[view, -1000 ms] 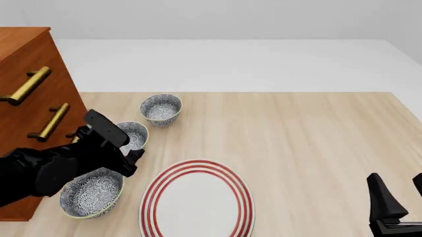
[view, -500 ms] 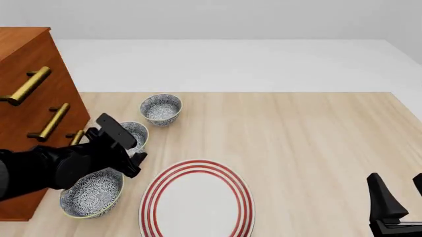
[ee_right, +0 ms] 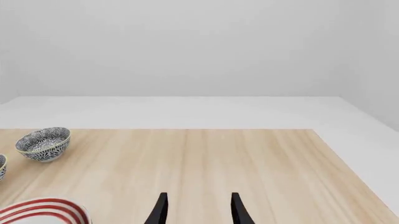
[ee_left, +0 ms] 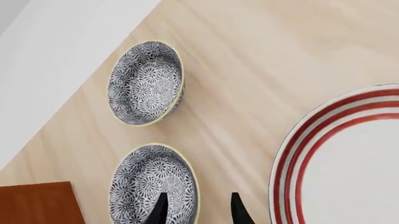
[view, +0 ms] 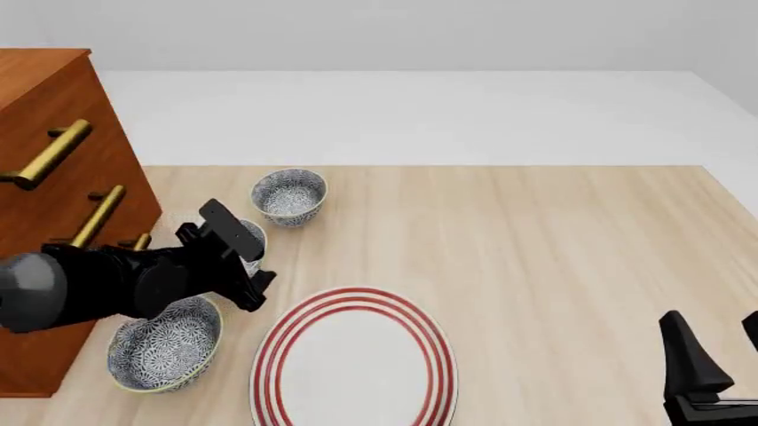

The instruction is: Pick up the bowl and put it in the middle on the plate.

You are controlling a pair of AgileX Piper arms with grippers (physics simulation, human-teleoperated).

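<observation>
I am holding my left gripper open just over the bowl's plate-side rim, the plate lying beside it.

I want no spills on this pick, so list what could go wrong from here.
1. Three look-alike bowls sit close together; the left hand hangs open at the middle bowl's rim, and the task may mean another.
2. The near bowl and plate crowd it, so the arm may knock them.
3. A one-sided rim pinch could tilt the bowl.
</observation>
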